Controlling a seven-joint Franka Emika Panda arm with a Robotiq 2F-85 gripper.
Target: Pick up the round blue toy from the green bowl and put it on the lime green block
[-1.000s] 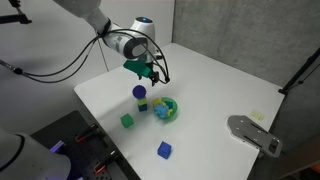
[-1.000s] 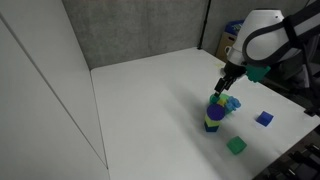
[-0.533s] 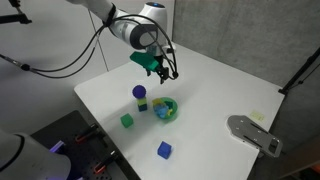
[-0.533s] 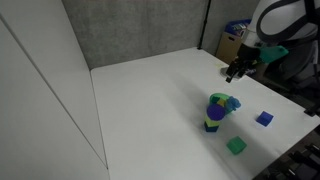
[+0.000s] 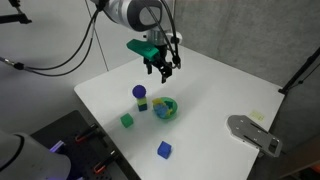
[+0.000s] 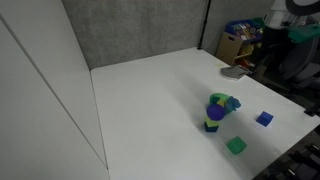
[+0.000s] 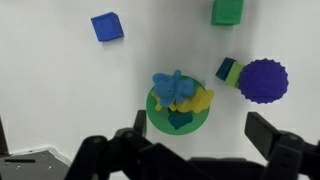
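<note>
The round blue toy [image 5: 139, 91] rests on top of the lime green block [image 5: 142, 104]; both also show in an exterior view [image 6: 214, 103] and in the wrist view, ball [image 7: 262, 80] over block [image 7: 227, 69]. The green bowl [image 5: 166, 109] stands right beside the stack and holds light blue and yellow pieces; its rim shows in the wrist view [image 7: 157, 118]. My gripper [image 5: 163, 67] is open and empty, high above the table. In the wrist view its fingers [image 7: 205, 135] spread wide above the bowl.
A darker green cube [image 5: 127, 121] and a blue cube [image 5: 164, 150] lie on the white table nearer the front; they show in the wrist view too, green [image 7: 228, 10] and blue [image 7: 107, 26]. A grey metal piece [image 5: 252, 133] sits at the table's edge.
My gripper has risen and drawn back from just above the stack. The blue toy stays on the lime green block; nothing else has moved.
</note>
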